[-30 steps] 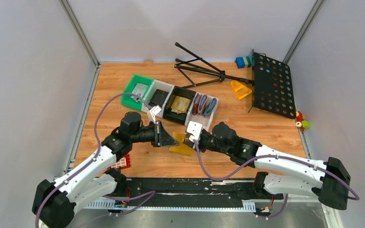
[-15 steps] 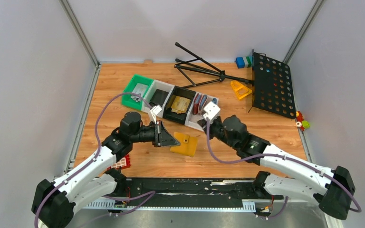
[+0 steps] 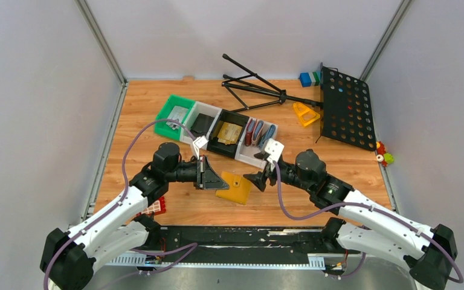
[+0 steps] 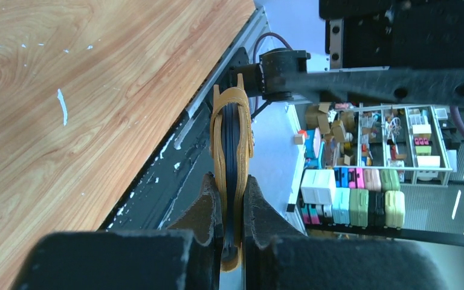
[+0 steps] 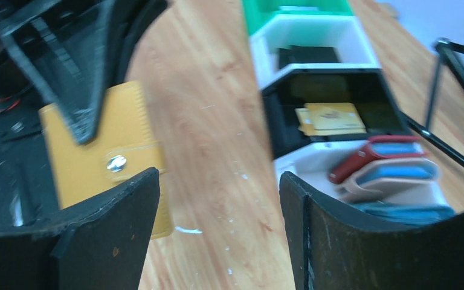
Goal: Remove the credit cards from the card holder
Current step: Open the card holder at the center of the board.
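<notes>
With our left gripper [image 4: 232, 196] pinching the card holder [image 4: 220, 139] by one edge, our spread right gripper [image 5: 217, 181] could tug it free

No text, number, brand or sign can be read in any view; the credit cards [image 5: 329, 119] lying in the black bin [image 5: 276, 130] are too blurred for any print on their faces to be made out; the card holder [image 5: 78, 163] is blurred as well, and nothing legible shows on its outer face or its stud; the coloured boxes on the shelves [image 4: 368, 181] beyond the desk in the left wrist view are too small to tell whether they carry labels.
</notes>
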Available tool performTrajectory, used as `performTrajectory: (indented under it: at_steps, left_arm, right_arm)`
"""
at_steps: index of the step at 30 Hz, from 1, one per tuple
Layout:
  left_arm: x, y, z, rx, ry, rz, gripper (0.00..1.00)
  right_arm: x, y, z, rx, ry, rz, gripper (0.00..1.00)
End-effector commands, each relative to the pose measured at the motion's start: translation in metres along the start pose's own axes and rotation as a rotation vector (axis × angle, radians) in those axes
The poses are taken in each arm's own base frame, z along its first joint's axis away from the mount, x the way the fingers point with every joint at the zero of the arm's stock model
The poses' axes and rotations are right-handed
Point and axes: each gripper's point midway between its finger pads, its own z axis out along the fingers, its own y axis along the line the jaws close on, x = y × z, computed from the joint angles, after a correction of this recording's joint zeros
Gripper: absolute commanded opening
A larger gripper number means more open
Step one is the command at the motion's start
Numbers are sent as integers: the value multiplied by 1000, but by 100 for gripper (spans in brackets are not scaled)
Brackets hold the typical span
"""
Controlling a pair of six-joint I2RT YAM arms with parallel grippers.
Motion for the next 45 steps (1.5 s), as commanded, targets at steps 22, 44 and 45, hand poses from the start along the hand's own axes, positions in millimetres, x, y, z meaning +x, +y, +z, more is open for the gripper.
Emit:
performTrajectory:
  at_steps: [22, 44, 45]
  left_arm:
    - [-4, -18, -3, 55, 7, 24, 0]
    - [-4, -22, -4, 70, 6, 26, 0]
    - [-4, -22, -4, 70, 5, 26, 0]
  right_arm:
    - [-4, 47, 20, -139, -48, -276, 46]
    - [3, 71, 20, -276, -31, -265, 43]
    - [5, 69, 21, -264, -22, -269, 41]
